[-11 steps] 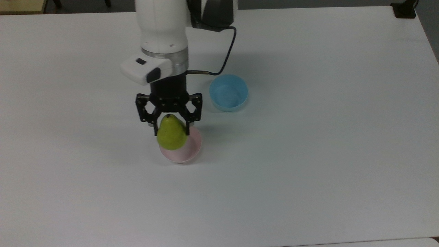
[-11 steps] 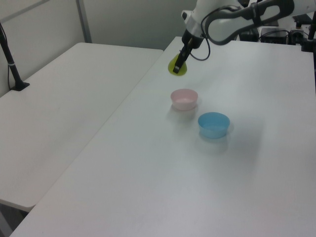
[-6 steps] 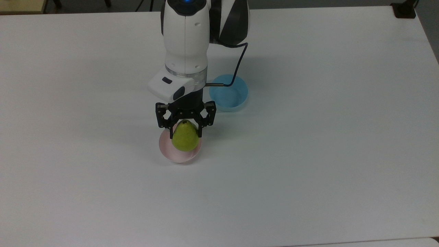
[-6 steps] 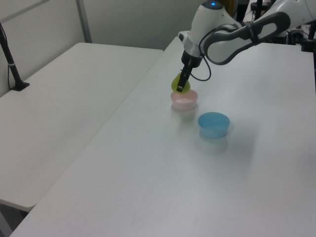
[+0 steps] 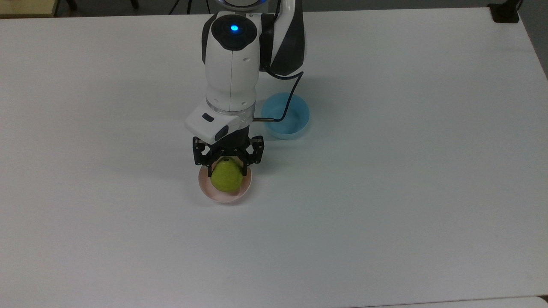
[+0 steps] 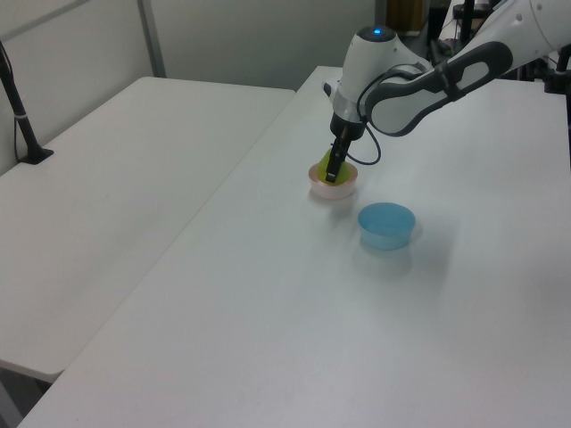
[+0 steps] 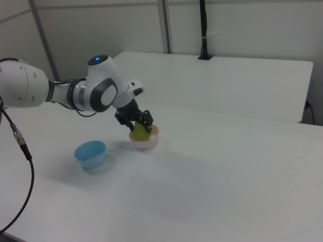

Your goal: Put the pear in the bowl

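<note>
Clamped on the small yellow-green pear [image 5: 225, 177], the black two-finger claw [image 5: 227, 172] holds it inside the small pale pink plastic bowl [image 5: 222, 196]. Releasing off-centre could tip this light bowl on the white counter [image 5: 385, 192].

A light blue bowl [image 5: 285, 116] sits upright on the white counter [image 5: 406, 171], 1 black cable [image 5: 287, 100] crossing above it.

The arm reaches toward 6 o'clock in the top view, end effector [image 5: 227, 172] pointing down, fingers clamped on the pear [image 5: 225, 177].
</note>
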Robot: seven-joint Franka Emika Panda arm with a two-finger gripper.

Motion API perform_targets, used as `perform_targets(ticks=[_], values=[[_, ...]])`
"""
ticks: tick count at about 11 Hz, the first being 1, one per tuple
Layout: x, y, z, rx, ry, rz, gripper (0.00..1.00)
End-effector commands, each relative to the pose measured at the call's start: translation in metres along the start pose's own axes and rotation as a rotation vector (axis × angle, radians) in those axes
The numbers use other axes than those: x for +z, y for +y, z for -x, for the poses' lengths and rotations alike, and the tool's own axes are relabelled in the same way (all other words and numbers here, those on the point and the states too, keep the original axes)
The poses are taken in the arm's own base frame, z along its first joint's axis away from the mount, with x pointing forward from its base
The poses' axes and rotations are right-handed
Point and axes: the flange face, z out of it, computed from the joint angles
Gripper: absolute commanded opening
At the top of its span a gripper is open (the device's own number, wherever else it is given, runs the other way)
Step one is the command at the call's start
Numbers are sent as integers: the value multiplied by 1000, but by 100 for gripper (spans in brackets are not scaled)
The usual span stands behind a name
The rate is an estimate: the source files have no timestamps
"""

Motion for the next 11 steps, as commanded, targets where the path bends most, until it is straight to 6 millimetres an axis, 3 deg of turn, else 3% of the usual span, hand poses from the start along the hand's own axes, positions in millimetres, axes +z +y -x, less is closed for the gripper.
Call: perform_targets(ticks=[1, 4, 7, 10, 11], values=[[-13, 2, -1, 44, 13, 8, 100], [-47, 9, -5, 96, 12, -15, 100], [-137, 24, 11, 159, -98, -92, 100], [-222, 63, 51, 190, -244, -157, 100], [-241, 73, 63, 177, -300, -128, 100]])
